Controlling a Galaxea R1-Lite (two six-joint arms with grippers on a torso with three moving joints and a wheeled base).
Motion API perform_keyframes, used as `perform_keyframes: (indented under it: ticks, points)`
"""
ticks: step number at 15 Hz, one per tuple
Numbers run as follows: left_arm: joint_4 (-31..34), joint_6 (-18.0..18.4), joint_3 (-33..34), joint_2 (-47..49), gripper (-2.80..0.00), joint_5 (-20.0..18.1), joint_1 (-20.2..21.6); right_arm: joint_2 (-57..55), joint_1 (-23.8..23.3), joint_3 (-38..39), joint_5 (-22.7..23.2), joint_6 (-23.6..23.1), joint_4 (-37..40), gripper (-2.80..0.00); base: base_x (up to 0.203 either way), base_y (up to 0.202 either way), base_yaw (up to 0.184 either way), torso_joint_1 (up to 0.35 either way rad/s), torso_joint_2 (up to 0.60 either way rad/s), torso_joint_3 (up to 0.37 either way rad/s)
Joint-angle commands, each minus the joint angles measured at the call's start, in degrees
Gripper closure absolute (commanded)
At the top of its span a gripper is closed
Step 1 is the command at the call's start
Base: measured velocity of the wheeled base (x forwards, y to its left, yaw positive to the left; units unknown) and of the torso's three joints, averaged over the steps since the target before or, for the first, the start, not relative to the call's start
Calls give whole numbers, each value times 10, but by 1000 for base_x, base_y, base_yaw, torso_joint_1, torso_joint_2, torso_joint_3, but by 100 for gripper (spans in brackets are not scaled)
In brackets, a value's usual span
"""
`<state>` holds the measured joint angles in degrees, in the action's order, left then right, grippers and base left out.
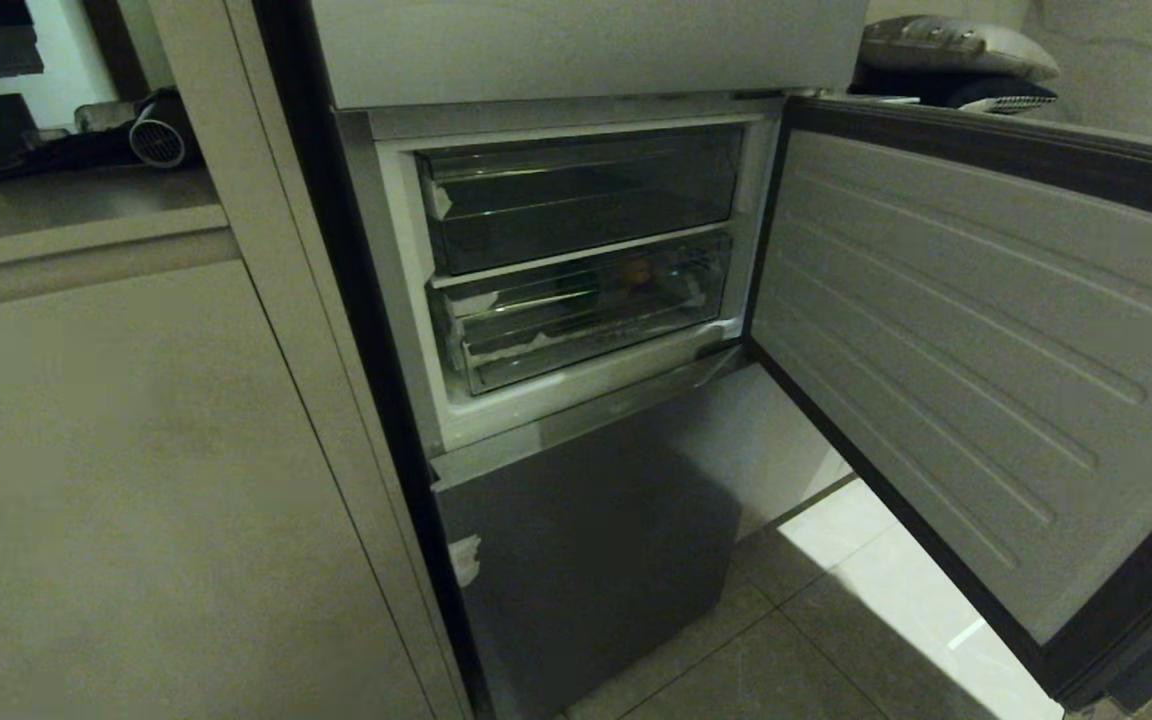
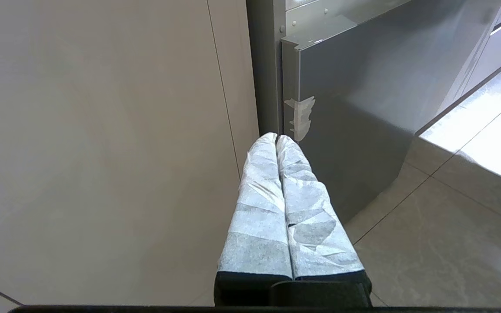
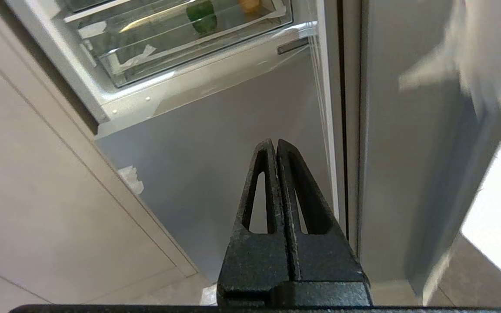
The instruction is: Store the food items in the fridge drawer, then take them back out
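Meanwhile, the fridge door (image 1: 986, 340) is standing swung wide to the right, and the orange-brown ball (image 1: 636, 271) is sitting inside the clear fridge drawer (image 1: 586, 320), toward its far right, with a green item (image 3: 201, 16) lying just beside it and the darker bin (image 1: 581, 195) sitting directly above. The right tool (image 3: 275, 145) is hanging with its black fingers pressed together and holding nothing, near the grey lower door (image 1: 586, 560) below the drawer. The left tool (image 2: 276, 139), its wrapped fingers likewise pressed together and empty, is pointing at that lower door's left edge, close to a taped patch (image 2: 300, 115).
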<state>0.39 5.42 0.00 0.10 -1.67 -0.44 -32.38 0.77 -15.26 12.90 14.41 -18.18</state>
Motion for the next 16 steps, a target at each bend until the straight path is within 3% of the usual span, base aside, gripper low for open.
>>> perform_keyframes:
  ticks: [1,9,13,16]
  points:
    - [0,0,0,1,0,1,0,-74,-2,-17,-1,2,-20,0,0,0,0,0,0,0]
    - [0,6,0,1,0,0,0,-150,-6,-53,-52,2,-60,0,0,0,0,0,0,0]
    - [0,6,0,1,0,6,0,-169,-26,-54,-99,2,-82,0,0,0,0,0,0,0]
    - [0,6,0,0,0,6,0,-168,-54,-56,-165,1,-83,0,0,0,0,0,0,0]
